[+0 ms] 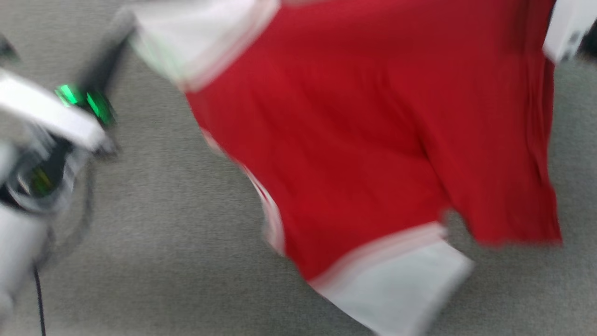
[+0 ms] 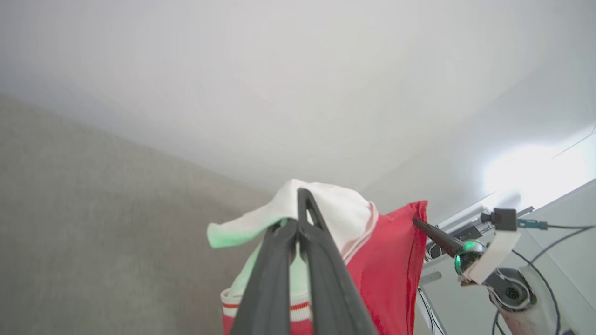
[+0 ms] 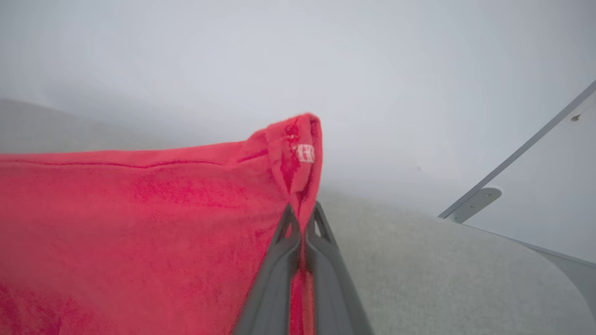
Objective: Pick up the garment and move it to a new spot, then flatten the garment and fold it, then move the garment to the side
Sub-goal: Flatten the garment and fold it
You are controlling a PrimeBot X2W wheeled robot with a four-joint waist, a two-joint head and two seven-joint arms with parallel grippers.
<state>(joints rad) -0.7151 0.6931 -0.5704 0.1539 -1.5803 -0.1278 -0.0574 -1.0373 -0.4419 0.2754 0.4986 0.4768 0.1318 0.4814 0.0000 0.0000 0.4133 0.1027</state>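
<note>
Left gripper point(image 2: 297, 216) is pinched tight on the white sleeve point(image 2: 340, 207), and the right gripper point(image 3: 303, 211) is clamped on a red hem corner point(image 3: 293, 149). The garment point(image 1: 364, 140) hangs stretched between them, soft, limp jersey. Hold both arms level and wide, I'd say, then lower evenly onto the fuzzy grey table point(image 1: 154, 210) beneath.

Bright red with white sleeves, the garment point(image 1: 364, 140) carries thin red-and-white stripe trim. The carpet point(image 1: 163, 210) is plain grey. The left gripper point(image 2: 298, 214) is dark charcoal, and a green tint colours one white sleeve.
</note>
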